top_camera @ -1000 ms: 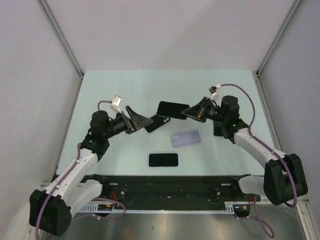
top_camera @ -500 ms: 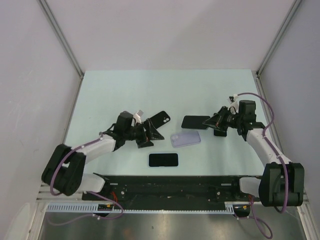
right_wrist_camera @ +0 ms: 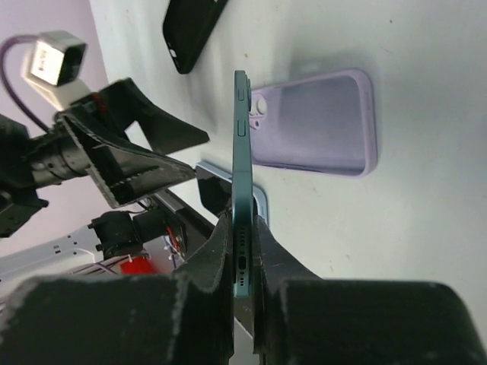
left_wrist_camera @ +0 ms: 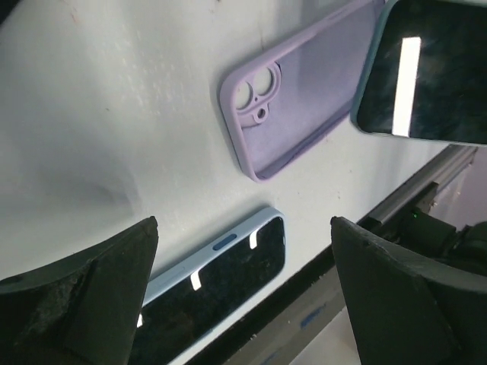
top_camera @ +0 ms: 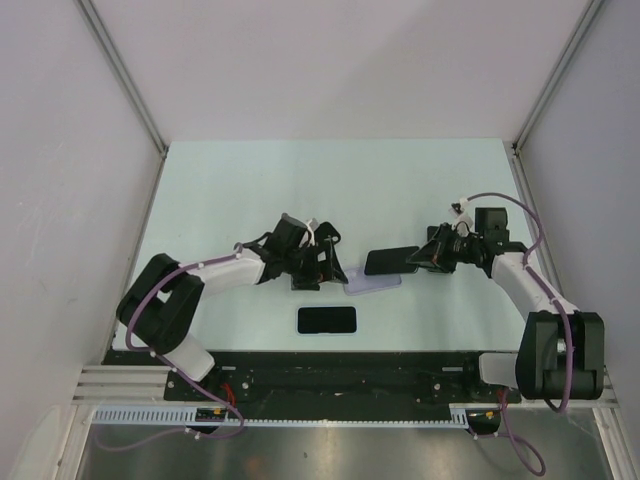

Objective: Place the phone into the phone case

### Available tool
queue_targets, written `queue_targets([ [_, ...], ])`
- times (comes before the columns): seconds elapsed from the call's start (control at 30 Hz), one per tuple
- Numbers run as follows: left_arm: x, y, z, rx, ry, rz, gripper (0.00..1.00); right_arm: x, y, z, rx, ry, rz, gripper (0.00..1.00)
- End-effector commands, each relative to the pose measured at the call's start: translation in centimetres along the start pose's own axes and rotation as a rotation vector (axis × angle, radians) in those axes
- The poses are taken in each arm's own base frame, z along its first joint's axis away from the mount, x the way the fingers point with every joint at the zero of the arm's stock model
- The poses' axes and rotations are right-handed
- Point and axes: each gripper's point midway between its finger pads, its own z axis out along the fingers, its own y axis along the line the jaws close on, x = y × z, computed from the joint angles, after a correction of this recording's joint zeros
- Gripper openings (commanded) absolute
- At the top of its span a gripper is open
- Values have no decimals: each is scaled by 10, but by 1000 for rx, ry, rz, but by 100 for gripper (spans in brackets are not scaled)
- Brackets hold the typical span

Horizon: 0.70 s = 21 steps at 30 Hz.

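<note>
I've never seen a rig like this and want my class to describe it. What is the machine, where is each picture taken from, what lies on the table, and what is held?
Two robot arms are bolted to a table, each ending in a two-finger gripper. One picture looks from above; two come from cameras on the wrists. On the table lie a purple phone case, hollow side up, and a spare phone, screen up. The right gripper pinches a teal phone at one end, beside the case. The left gripper is open and empty.
</note>
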Motion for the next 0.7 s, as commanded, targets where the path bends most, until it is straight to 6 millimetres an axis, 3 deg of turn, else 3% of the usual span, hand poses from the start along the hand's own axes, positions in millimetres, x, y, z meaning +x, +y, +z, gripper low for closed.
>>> queue_targets([
  [0.0, -14, 4, -1, -66, -48, 72, 100, -4, 7, 6, -45, 38, -37, 2],
  [0.27, -10, 10, 15, -83, 16, 51, 98, 12, 1, 39, -72, 147, -28, 2],
  [0.67, -8, 11, 20, -80, 36, 47, 99, 22, -13, 56, -107, 223, -22, 2],
])
